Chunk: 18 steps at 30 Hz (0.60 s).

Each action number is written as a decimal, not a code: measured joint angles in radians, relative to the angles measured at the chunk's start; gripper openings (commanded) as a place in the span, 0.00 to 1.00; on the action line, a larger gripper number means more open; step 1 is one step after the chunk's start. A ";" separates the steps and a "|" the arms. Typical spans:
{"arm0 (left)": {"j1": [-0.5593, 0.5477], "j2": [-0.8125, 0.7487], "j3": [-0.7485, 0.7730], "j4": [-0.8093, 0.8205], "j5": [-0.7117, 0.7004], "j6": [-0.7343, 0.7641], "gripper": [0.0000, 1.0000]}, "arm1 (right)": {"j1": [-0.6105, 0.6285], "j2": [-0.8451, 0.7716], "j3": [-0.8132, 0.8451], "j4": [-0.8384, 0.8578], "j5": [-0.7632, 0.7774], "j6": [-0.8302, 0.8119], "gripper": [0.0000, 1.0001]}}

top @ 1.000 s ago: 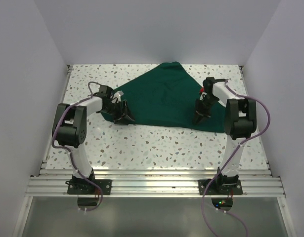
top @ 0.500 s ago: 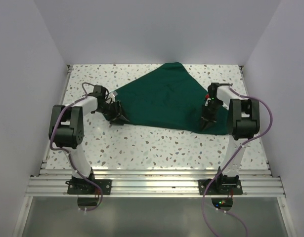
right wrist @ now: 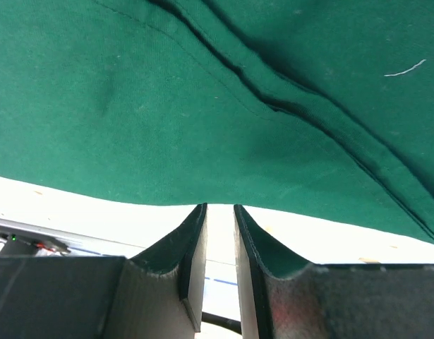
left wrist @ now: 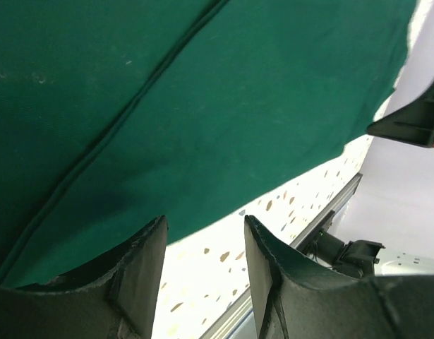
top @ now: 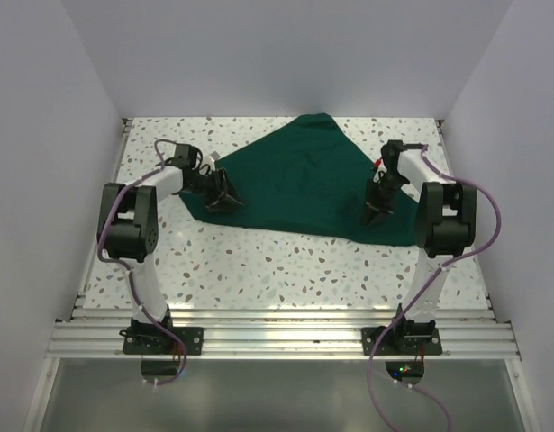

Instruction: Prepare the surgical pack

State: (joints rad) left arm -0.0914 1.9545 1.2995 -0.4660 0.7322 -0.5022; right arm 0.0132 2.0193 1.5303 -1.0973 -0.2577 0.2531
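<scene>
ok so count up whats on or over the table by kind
cloth: 1 (dark green, spread out)
grippers: 2 (left gripper, right gripper, both over the cloth's edges)
total: 3
</scene>
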 measured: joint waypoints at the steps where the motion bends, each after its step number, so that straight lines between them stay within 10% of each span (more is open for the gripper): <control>1: -0.004 0.027 -0.005 0.003 0.004 -0.003 0.51 | 0.001 0.000 -0.001 0.000 -0.003 0.000 0.25; 18: -0.034 -0.049 -0.192 -0.013 -0.039 0.024 0.48 | 0.006 0.056 -0.026 0.061 -0.051 0.014 0.24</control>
State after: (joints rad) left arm -0.1257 1.9053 1.1080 -0.4786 0.6930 -0.4786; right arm 0.0196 2.0754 1.5043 -1.0363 -0.3084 0.2676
